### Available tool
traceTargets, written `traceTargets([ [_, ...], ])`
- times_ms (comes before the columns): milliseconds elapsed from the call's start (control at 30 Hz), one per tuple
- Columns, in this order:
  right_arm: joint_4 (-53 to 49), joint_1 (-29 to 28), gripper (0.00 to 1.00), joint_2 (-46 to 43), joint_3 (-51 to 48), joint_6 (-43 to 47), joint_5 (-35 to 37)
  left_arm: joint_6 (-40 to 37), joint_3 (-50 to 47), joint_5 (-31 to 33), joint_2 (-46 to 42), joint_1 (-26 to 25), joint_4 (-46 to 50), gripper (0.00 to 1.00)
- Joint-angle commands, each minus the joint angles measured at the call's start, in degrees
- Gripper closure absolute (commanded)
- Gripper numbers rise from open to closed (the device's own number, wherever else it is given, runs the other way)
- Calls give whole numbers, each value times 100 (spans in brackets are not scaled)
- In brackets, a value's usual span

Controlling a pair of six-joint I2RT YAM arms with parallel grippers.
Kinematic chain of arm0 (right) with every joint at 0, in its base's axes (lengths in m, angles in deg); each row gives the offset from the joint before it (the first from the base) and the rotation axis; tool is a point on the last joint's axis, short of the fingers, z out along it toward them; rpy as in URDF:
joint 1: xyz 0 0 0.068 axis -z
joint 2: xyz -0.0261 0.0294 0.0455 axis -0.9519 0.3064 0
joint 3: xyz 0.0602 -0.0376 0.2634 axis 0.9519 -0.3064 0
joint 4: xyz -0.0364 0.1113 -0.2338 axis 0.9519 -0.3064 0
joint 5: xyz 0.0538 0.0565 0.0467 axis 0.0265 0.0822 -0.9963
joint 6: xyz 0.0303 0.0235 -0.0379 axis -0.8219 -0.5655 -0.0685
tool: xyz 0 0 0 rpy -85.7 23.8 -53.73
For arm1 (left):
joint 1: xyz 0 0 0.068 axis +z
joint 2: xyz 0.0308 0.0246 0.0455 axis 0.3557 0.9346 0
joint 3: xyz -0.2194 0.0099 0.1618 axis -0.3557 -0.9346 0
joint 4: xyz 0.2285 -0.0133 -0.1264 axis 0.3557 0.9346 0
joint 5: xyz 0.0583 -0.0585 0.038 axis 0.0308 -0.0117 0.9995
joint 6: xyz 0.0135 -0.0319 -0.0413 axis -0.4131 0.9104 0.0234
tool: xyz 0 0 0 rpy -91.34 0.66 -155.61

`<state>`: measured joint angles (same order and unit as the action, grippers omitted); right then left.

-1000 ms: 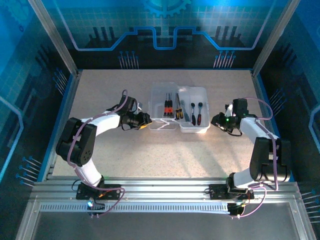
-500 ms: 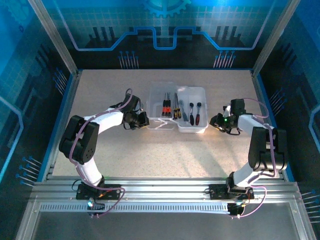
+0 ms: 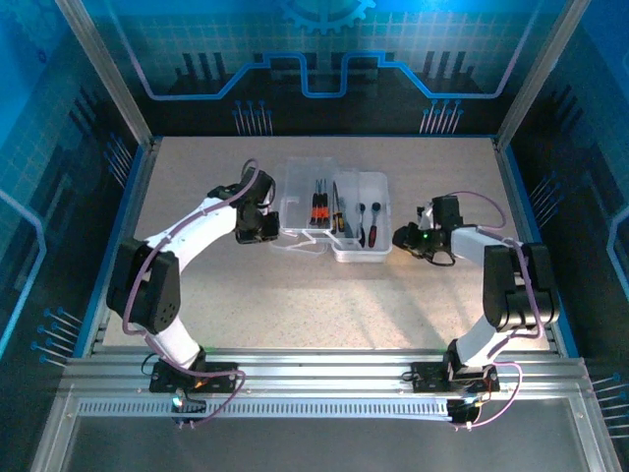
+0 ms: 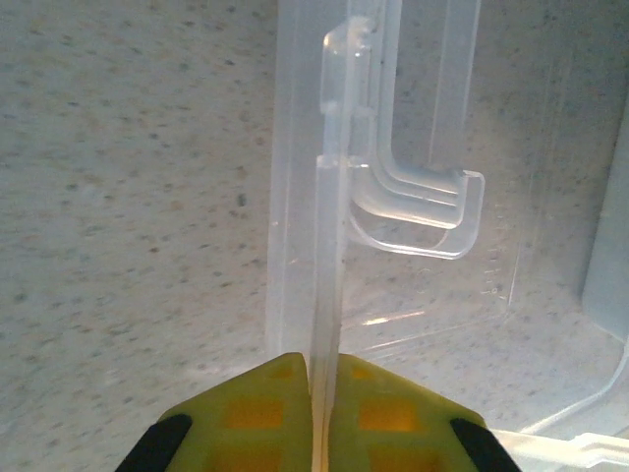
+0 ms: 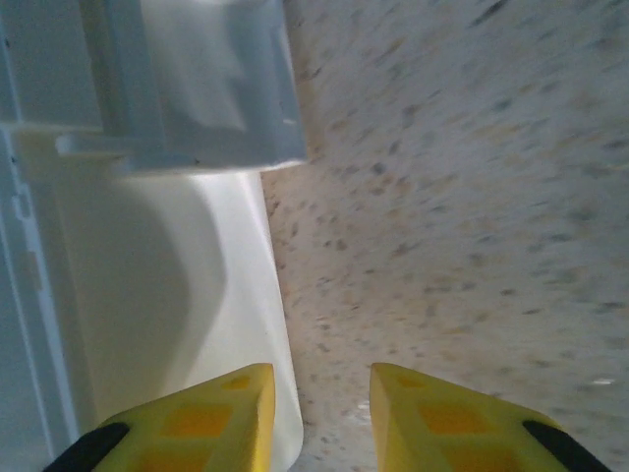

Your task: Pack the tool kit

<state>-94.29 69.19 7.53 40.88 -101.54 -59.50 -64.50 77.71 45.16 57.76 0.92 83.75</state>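
The clear plastic tool case (image 3: pixel 334 211) lies open in the middle of the speckled worktop (image 3: pixel 197 167). Its lid (image 3: pixel 300 197) is spread to the left, and the case holds red- and yellow-handled screwdrivers (image 3: pixel 318 208) and two round-headed tools (image 3: pixel 369 221). The left end effector (image 4: pixel 322 393) is clenched on the lid's thin upright edge, with a clear hooked latch (image 4: pixel 418 216) just beyond it. The right end effector (image 5: pixel 319 403) is released, its fingers apart over bare worktop just beside the tray's right wall. Nothing else crowds the case.
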Motion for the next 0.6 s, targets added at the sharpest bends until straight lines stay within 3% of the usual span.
traceTargets([
  [0, 508, -240, 68, 81, -111, -363, -212, -278, 526, 300, -445, -75, 538, 100],
  [300, 1343, -1043, 68, 202, -257, -1056, -324, -444, 1405, 520, -549, -448, 1505, 100],
  [567, 1956, -1472, 68, 417, -401, -1479, -324, -238, 2109, 572, -253, -1217, 1963, 100],
])
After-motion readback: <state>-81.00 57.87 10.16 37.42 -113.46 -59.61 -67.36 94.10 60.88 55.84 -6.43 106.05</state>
